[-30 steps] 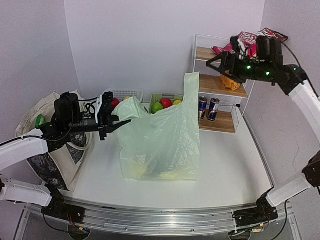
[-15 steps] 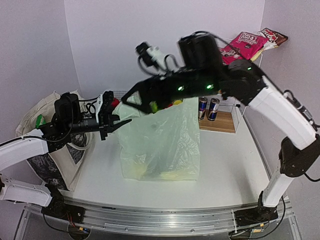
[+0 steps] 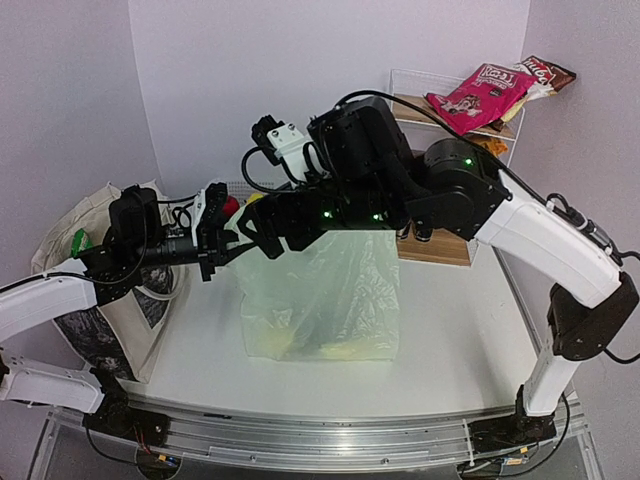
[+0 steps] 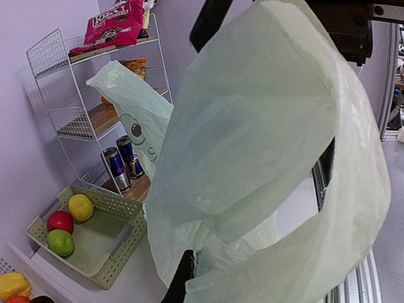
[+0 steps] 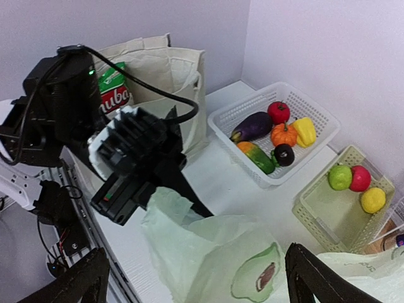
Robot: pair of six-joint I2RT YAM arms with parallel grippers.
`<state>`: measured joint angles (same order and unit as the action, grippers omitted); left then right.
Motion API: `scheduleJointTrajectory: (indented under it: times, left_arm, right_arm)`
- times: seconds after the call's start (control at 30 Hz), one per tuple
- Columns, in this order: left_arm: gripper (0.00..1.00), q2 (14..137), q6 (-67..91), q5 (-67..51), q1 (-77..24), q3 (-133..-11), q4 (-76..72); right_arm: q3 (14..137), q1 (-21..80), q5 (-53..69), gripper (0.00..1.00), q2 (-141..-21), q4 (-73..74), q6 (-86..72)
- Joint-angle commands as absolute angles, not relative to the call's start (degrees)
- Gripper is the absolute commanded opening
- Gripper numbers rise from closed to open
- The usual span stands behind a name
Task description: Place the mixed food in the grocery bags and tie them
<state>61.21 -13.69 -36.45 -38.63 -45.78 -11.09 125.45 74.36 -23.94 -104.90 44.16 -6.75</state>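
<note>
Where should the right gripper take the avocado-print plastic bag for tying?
Grip the handle beside the left gripper's fingers, on the side toward the canvas tote. Come from above and pinch across its thin band. The left gripper holds this same handle, so the plastic bag is pinned on that side.

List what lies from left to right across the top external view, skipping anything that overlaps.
canvas tote → left claw → pale-green plastic bag → pink snack packet

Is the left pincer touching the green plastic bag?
Touching. The right wrist view shows the left pincer shut on the edge of the plastic bag.
</note>
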Motion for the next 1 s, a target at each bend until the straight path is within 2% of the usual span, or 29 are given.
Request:
scheduleJointTrajectory:
  times: [0.0, 0.2, 0.37, 0.47, 0.53, 0.63, 0.67, 0.73, 0.77, 0.8, 0.87, 0.9, 0.97]
  left_arm:
    - [0.0, 61.3, -14.2, -37.7, -38.9, -45.3, -13.5]
    - [0.0, 61.5, -14.0, -37.9, -38.9, -45.4, -13.8]
    - [0.0, 61.6, -14.1, -37.9, -38.9, -45.5, -13.8]
    - [0.0, 61.7, -14.1, -38.2, -38.8, -45.6, -13.9]
    - [0.0, 61.9, -14.1, -38.4, -38.8, -45.8, -14.1]
    - [0.0, 62.1, -14.0, -38.4, -38.8, -46.0, -13.9]
    - [0.0, 62.0, -14.2, -38.7, -38.8, -46.2, -13.5]
    - [0.0, 62.0, -15.2, -39.6, -38.8, -46.9, -11.3]
    - [0.06, 61.9, -16.3, -40.1, -38.8, -47.6, -9.2]
    - [0.21, 61.8, -17.9, -40.6, -38.8, -48.2, -7.0]
    - [0.65, 61.0, -21.1, -40.9, -38.8, -49.7, -2.1]
    - [0.76, 60.6, -22.6, -40.7, -38.8, -50.1, -0.9]
    - [0.86, 59.1, -24.5, -40.1, -38.8, -50.7, 0.2]
  right_arm:
    - [125.9, 73.9, -29.4, 0.92, -105.0, 41.6, -6.8]
    - [126.5, 71.6, -23.2, 0.81, -106.9, 41.6, -10.4]
    - [127.2, 71.3, -17.5, 0.8, -107.7, 41.6, -12.9]
    - [126.9, 71.3, -17.4, 0.73, -107.7, 41.7, -13.4]
    - [126.5, 71.0, -17.8, 0.58, -107.8, 41.7, -13.4]
    - [126.2, 70.5, -17.3, 0.14, -107.9, 41.7, -13.4]
    - [126.3, 70.3, -16.7, 0.04, -107.9, 41.7, -12.9]
    - [126.6, 69.5, -14.1, 0.0, -107.3, 41.7, -11.2]
    - [126.7, 68.3, -10.4, 0.0, -106.6, 41.8, -9.8]
    - [126.8, 67.2, -6.4, 0.0, -105.8, 41.8, -7.7]
    - [126.0, 65.5, 0.2, 0.0, -103.5, 42.0, -1.6]
    - [125.5, 65.4, 2.6, 0.0, -102.4, 42.5, 2.3]
    - [124.0, 65.3, 6.2, 0.0, -100.2, 43.3, 7.5]
